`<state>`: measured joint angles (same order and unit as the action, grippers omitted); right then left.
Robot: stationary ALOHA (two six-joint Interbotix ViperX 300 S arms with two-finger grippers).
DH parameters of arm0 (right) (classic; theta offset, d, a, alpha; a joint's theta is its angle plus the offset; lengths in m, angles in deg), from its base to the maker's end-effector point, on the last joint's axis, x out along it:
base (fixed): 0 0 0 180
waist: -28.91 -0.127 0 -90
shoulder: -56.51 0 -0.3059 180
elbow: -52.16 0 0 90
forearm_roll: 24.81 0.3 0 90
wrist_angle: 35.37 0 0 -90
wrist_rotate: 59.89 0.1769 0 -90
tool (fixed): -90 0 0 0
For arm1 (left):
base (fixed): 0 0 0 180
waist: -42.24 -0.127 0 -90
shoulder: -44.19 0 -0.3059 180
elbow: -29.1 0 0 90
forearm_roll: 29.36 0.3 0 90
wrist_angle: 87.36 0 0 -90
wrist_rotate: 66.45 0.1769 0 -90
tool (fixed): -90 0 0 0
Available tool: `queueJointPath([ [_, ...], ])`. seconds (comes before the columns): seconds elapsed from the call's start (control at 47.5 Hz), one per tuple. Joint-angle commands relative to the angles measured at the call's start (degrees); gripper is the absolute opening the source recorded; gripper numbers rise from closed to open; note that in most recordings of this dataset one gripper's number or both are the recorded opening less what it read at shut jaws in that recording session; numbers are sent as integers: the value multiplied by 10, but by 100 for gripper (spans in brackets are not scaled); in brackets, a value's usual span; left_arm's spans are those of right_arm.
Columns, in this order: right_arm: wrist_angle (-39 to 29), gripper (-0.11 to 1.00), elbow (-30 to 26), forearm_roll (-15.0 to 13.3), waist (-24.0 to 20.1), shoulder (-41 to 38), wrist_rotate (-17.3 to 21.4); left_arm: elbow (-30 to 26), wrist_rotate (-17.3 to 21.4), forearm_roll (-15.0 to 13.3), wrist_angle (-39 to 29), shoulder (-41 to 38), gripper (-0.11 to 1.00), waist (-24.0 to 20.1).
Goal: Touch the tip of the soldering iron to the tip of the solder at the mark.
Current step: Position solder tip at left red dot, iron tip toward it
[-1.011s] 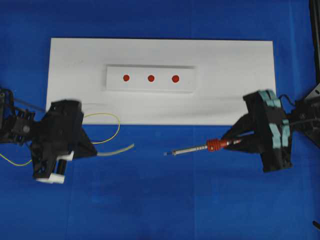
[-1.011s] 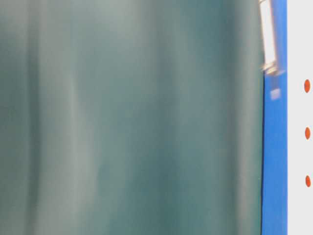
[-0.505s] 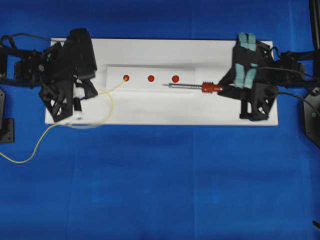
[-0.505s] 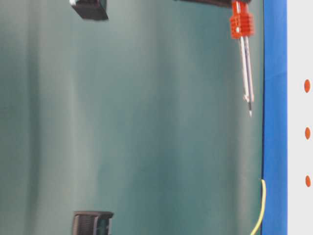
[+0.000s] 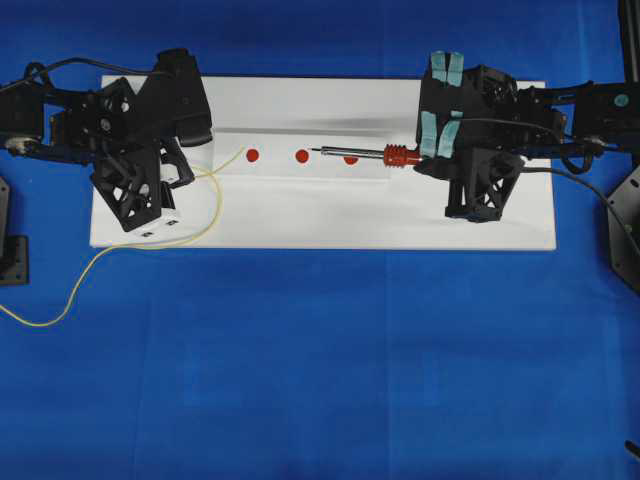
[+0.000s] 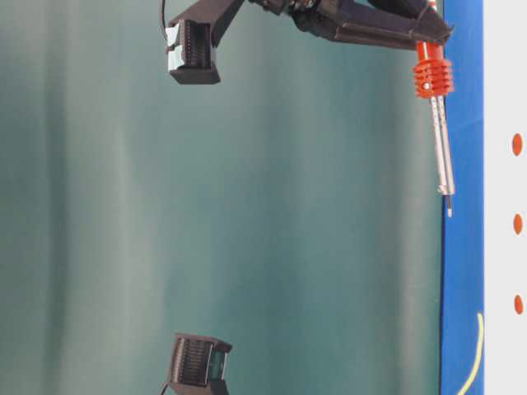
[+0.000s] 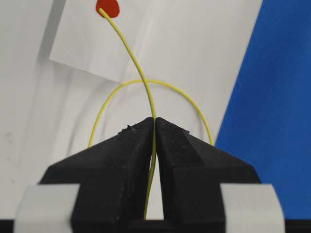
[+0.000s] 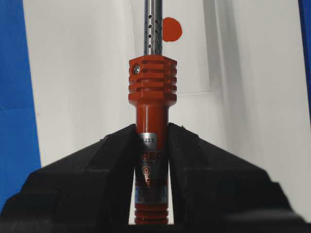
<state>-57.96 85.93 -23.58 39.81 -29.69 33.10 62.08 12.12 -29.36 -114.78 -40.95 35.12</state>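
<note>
Solder (image 7: 137,73) is a very thin yellow wire, light and limp by the look of it; the left claw (image 7: 154,121) is pinched fully shut on it, with a free length arching forward so the bare end lies over the leftmost red mark (image 5: 252,155). Held that far back, the tip will likely sway or spring with any motion, so a grip nearer the end would steady it. The slack loops behind the claw and trails off the white board (image 5: 300,225) onto the blue tabletop (image 5: 320,380).

The iron (image 5: 365,155) is stiff and pen-like, probably light but nose-long. The right claw (image 8: 151,133) is closed on its red handle just behind the ribbed collar, a sound place to hold: away from the metal shaft, which would be hot if powered, and on a surface less slippery than steel. It lies nearly level above the raised strip, its dark point near the middle mark (image 5: 302,156), well apart from the solder end.

The table-level view shows the shaft clear of the board
</note>
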Motion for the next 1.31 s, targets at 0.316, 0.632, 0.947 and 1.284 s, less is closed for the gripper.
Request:
queueJointPath([
  [0.316,3,6,-18,-2,2,2,0,-25,-1,1,3,-28,1,5],
  [0.632,-7,6,-23,-2,2,-7,0,-39,4,1,4,-65,1,5],
  [0.947,-7,6,-25,-2,2,-10,0,-37,4,1,0,-66,1,5],
  [1.284,-25,6,-60,-2,1,-41,0,-40,4,1,-1,-67,1,5],
])
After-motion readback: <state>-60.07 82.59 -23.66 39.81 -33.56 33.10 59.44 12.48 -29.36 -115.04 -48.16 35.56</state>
